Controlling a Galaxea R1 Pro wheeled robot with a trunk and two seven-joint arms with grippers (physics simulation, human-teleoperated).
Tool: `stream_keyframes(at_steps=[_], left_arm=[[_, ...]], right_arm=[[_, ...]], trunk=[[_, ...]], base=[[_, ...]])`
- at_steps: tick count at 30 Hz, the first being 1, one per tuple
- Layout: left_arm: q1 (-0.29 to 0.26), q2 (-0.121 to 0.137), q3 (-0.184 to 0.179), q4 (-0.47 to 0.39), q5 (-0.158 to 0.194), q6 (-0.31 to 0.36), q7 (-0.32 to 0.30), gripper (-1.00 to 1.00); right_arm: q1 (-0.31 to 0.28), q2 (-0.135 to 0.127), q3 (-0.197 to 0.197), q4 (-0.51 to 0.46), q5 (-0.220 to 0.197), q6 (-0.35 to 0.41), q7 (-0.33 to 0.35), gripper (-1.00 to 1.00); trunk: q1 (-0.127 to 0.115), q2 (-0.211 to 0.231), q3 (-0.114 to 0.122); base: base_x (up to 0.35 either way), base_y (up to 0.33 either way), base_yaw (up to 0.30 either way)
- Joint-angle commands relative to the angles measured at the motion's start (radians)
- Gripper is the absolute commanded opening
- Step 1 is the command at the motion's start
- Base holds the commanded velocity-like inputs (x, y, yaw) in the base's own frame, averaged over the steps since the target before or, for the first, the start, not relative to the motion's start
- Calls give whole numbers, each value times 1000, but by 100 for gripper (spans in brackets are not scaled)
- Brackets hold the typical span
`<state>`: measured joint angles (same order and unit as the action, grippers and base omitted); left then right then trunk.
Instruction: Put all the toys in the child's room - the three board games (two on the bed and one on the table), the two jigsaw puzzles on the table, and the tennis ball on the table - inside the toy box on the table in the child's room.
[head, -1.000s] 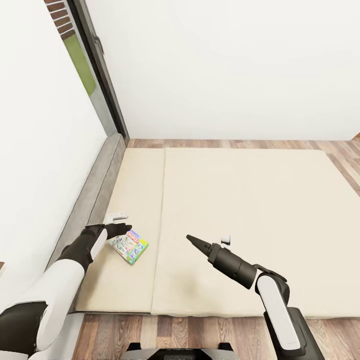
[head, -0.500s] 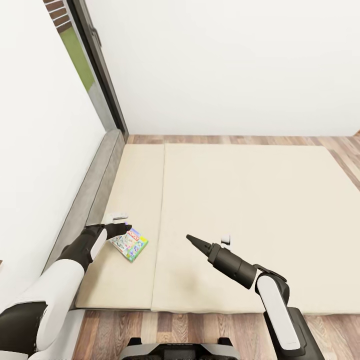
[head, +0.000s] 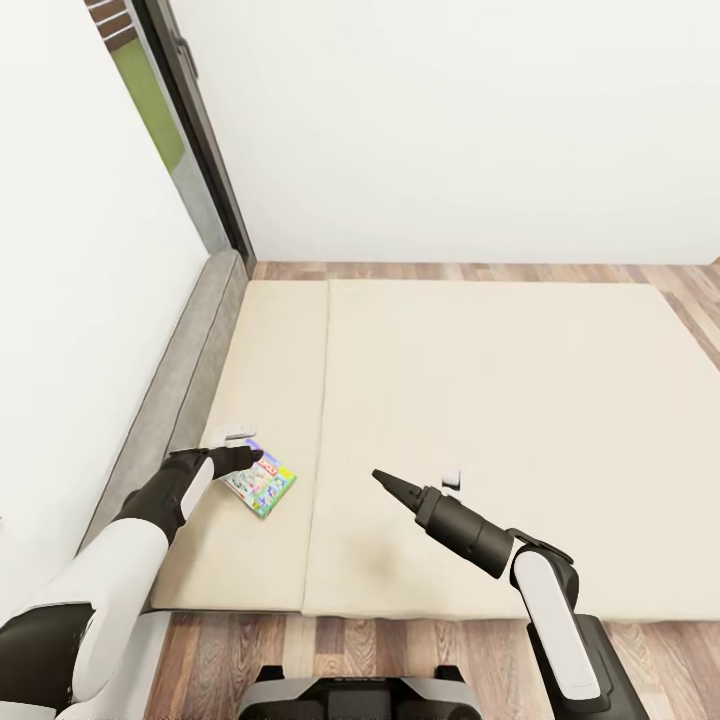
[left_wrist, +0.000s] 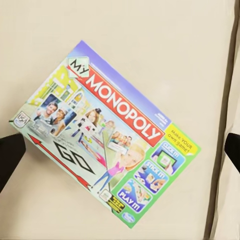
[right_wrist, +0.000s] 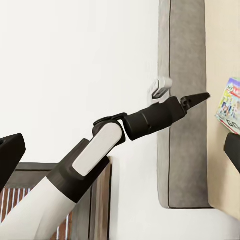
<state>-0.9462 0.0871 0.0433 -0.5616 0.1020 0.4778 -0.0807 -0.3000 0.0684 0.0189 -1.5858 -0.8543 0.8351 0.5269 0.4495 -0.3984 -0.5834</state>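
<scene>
One board game (head: 260, 482), a white-green Monopoly box with a red logo, lies flat on the bed (head: 480, 420) near its left edge. My left gripper (head: 250, 457) hovers above the box's far-left part. In the left wrist view the board game (left_wrist: 107, 142) lies between the two dark fingertips (left_wrist: 10, 155), which stand wide apart, so the gripper is open and holds nothing. My right gripper (head: 385, 480) hangs over bare mattress to the right of the game, open and empty. The right wrist view looks across at my left gripper (right_wrist: 195, 100) and an edge of the board game (right_wrist: 229, 105).
The bed's grey frame (head: 190, 370) runs along the white wall on the left. A dark-framed window (head: 190, 130) stands at the far left corner. Wood floor (head: 450, 270) borders the mattress at the far side and at the near side by my base (head: 350, 695).
The whole view has shifted, so the bed and the game sit slightly higher in the picture and my base shows more. Both arms hold their pose, and the left gripper is slightly nearer the game.
</scene>
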Motion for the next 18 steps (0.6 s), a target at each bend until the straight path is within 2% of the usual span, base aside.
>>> stream_keyframes(at_steps=[1,18], left_arm=[[0,0,3,-1,10,7,-1,100],[0,0,3,-1,10,6,-1,100]], right_arm=[[-1,1,-1,0,-1,6,1,100],[-1,1,-1,0,0,5,-1,100]], trunk=[[0,-2,-3],[0,-2,-31]], base=[[0,0,0],[0,0,0]])
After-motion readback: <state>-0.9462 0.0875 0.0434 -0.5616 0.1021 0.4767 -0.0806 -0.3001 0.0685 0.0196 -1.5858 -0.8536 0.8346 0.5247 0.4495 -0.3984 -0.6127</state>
